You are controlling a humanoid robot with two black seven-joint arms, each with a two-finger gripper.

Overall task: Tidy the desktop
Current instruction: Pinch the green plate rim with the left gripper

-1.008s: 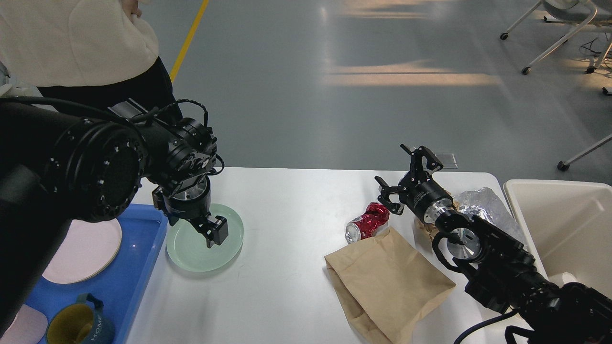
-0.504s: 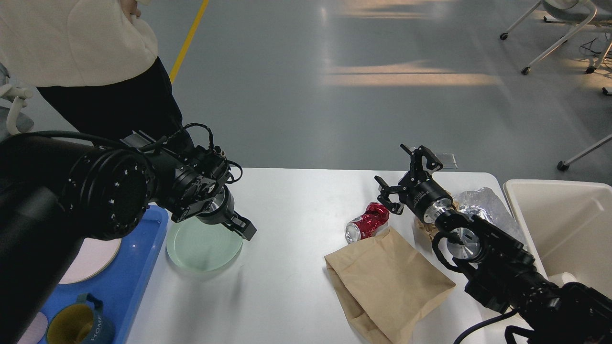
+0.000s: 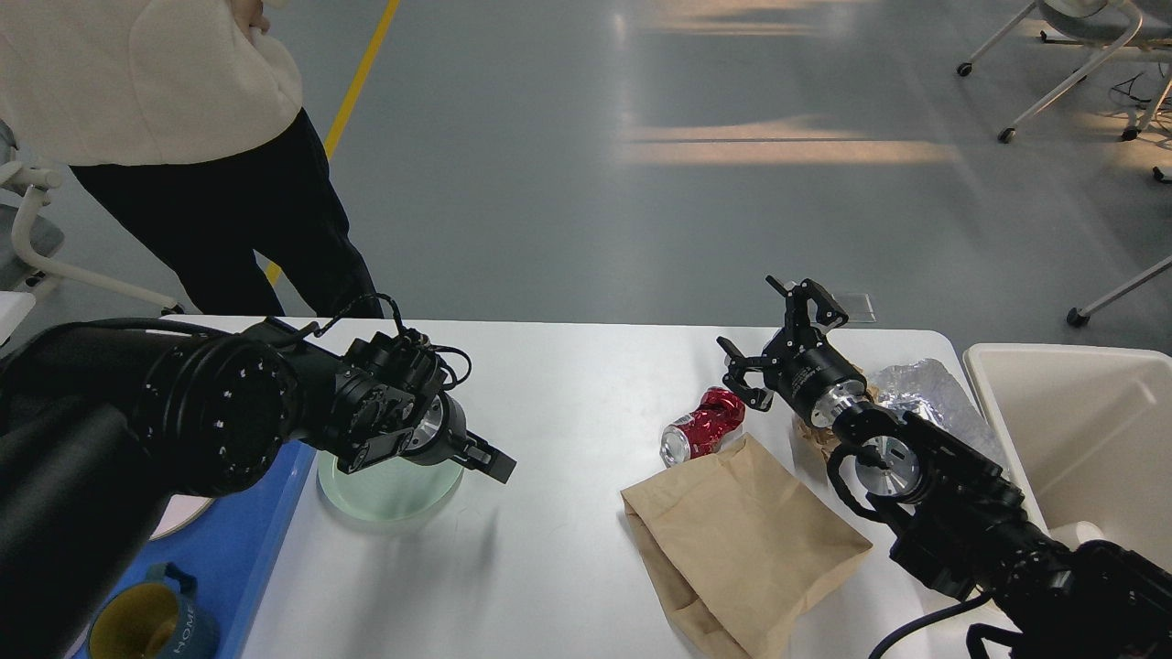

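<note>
Though cluttered, the desktop (image 3: 568,384) looks white and matte

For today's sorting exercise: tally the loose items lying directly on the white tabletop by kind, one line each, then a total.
Plates: 1, the pale green plate
Cans: 1, the crushed red can
Paper bags: 1, the brown paper bag
Foil: 1, the crumpled foil
Total: 4 on the desktop

Surface: white desktop (image 3: 568,558), rounded corners.
Left edge: blue tray (image 3: 265,540), pale green plate (image 3: 389,490) beside it.
Right half: crushed red can (image 3: 703,426), brown paper bag (image 3: 742,540) (lying flat), crumpled foil (image 3: 925,389).
</note>
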